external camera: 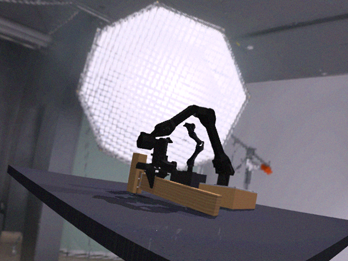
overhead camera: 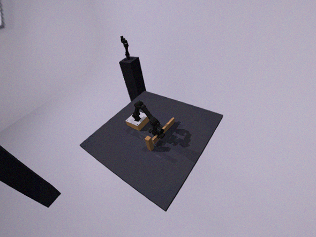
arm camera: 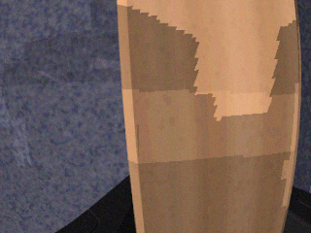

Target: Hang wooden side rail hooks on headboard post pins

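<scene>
Dark tabletop under 1 gripper, clamped on wooden rail near hook end, beside post. Best keep rail square to slot, seat 2 hooks gently, then release.

The arm is black all over, with hard, angular outlines. Its foot, the part nearest the upper-left edge of the bench in the top view, is a narrow block below a bulkier shoulder. Long, slim links meet at a thick, faceted elbow. A stubby, rounded housing caps the wrist. The claw has a blocky, stepped body and a wedge-shaped finger tapering to a point. Screws and markings are too small to tell.
</scene>
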